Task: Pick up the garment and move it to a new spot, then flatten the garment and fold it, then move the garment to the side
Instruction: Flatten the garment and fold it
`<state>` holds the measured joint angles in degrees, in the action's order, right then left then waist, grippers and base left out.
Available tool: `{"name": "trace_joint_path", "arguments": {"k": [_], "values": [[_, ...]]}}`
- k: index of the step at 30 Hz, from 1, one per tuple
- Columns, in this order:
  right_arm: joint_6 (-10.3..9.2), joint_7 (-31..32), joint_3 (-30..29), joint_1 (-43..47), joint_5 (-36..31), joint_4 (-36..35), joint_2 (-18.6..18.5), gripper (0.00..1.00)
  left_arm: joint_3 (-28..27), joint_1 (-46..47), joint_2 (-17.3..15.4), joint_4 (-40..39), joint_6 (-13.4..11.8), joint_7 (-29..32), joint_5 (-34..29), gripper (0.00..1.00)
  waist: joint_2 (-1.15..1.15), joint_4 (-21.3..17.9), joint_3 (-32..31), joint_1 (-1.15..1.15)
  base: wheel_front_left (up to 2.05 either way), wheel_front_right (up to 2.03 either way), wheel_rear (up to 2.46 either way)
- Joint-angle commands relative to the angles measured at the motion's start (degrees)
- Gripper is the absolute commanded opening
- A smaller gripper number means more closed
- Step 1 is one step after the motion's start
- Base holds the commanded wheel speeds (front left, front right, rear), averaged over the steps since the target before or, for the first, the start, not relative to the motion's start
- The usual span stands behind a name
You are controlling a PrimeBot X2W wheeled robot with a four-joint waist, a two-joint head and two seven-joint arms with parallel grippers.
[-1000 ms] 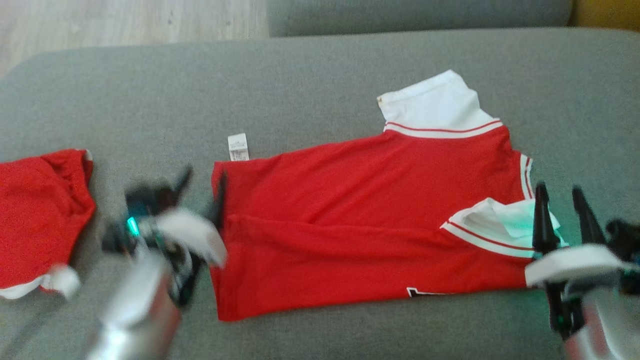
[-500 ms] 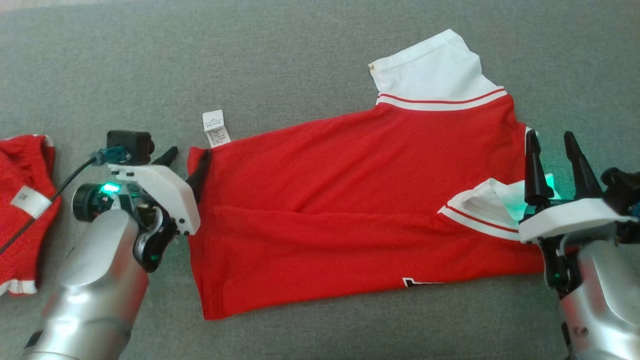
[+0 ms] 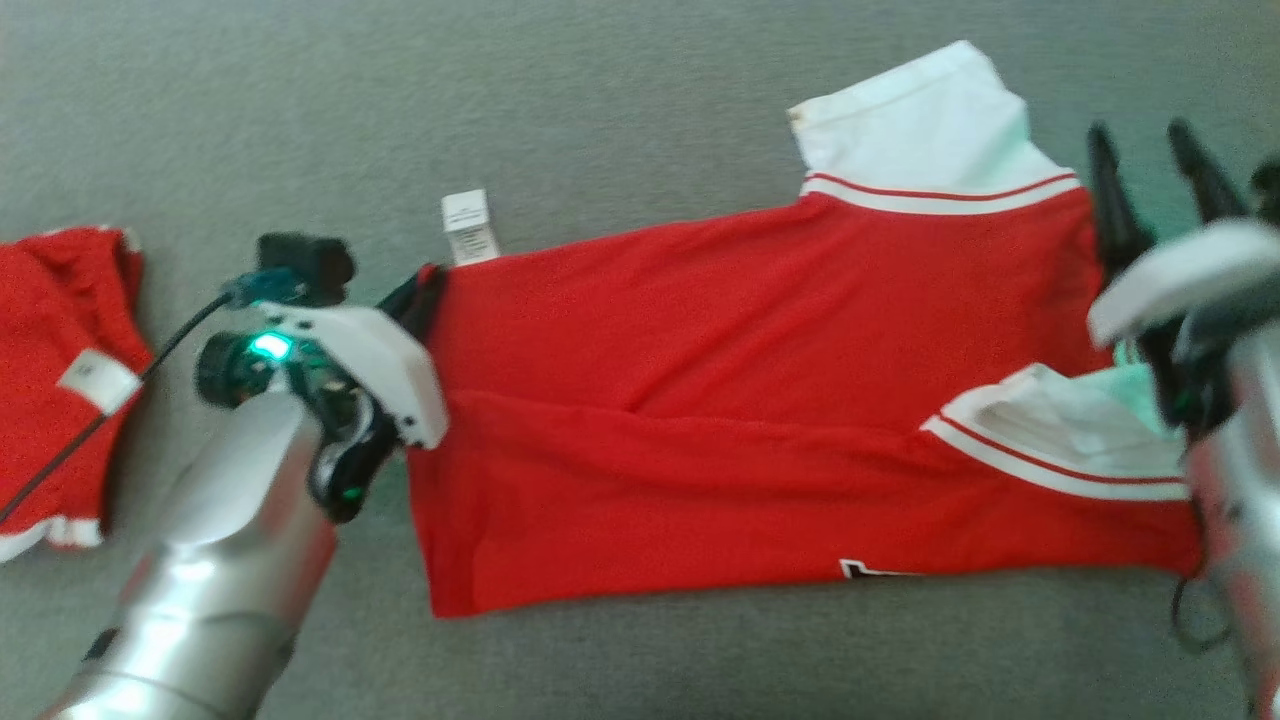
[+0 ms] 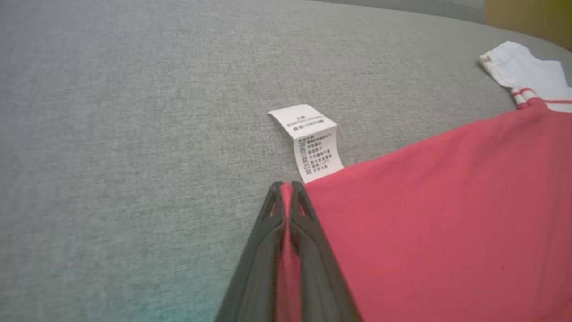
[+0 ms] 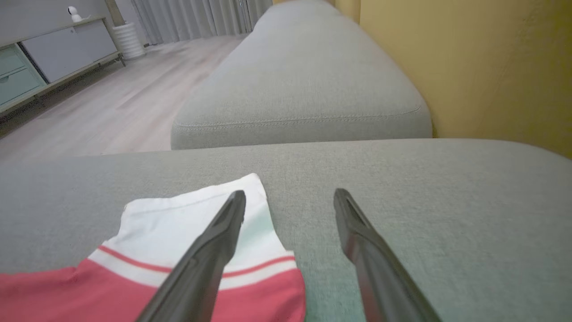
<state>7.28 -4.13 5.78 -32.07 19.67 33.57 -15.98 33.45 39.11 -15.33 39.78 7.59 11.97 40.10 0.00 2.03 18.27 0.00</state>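
Two red garments are pictured on one grey sofa (image 3: 600,100): one shirt (image 3: 760,400) at centre and one second garment (image 3: 60,380) at the left edge. Two white sleeves are counted on the shirt, an upper sleeve (image 3: 920,120) and a lower sleeve (image 3: 1060,440). Two white labels are shown, one shirt label (image 3: 470,226) and one second label (image 3: 97,380). Two grippers, the left gripper (image 3: 415,298) and the right gripper (image 3: 1140,135), are seen, with four dark fingers in all. Two sofa cushions are counted, a near cushion (image 5: 447,188) and a far cushion (image 5: 304,89).

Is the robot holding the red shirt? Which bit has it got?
Yes. The left gripper pinches the red shirt at its corner beside the white label. The right gripper is open, holding nothing.
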Motion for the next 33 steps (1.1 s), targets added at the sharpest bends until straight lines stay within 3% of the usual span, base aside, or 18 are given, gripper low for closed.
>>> {"name": "trace_joint_path", "arguments": {"k": [1,10,16,21,22,24,27,30,33], "values": [[0.21,4.65,1.30,-5.15,1.11,1.40,-1.89,1.00,-0.27,3.58,-0.45,-2.23,-0.10,-0.52,1.01,0.00,0.00,2.66,1.33,0.00,0.00,0.00,0.00],[0.21,17.06,3.14,-17.36,2.64,11.58,-6.48,1.00,4.95,7.40,3.88,-3.72,-0.10,-2.05,4.03,0.00,0.00,9.92,4.12,0.00,0.00,0.00,0.00],[0.21,20.68,5.19,-21.33,1.20,17.39,-10.19,1.00,9.22,9.62,6.70,-3.13,-0.10,-3.86,5.46,0.00,0.00,13.86,5.63,0.00,0.00,0.00,0.00],[0.21,22.55,8.71,-22.33,1.81,19.22,-10.21,1.00,11.36,11.02,7.36,-2.08,-0.10,-5.60,6.85,0.00,0.00,14.60,6.62,0.00,0.00,0.00,0.00],[0.21,23.21,9.75,-22.17,2.26,19.38,-10.17,0.88,11.71,11.19,7.33,-1.78,-0.10,-5.90,7.12,0.00,0.00,14.54,6.72,0.00,0.00,0.00,0.00],[0.21,23.55,10.85,-22.04,3.21,19.68,-10.48,0.00,12.40,11.48,7.07,-1.12,-0.10,-6.51,7.60,0.00,0.00,14.25,6.76,0.00,0.00,0.00,0.00],[0.21,21.19,11.45,-22.27,3.66,19.83,-11.60,0.00,13.02,11.97,6.63,-0.21,-0.10,-7.99,8.21,0.00,0.00,13.75,6.40,0.00,0.00,0.00,0.00],[0.21,12.60,9.86,-23.98,1.90,19.49,-12.80,0.00,12.14,13.17,6.27,1.02,-0.11,-11.76,7.86,0.00,0.00,13.20,6.26,0.00,0.00,0.00,0.00],[0.21,1.97,6.96,-25.92,0.04,20.70,-11.58,0.00,10.84,14.45,5.96,3.19,-1.10,-17.19,6.74,0.00,0.00,12.01,5.70,0.00,0.00,0.00,0.00]]}}
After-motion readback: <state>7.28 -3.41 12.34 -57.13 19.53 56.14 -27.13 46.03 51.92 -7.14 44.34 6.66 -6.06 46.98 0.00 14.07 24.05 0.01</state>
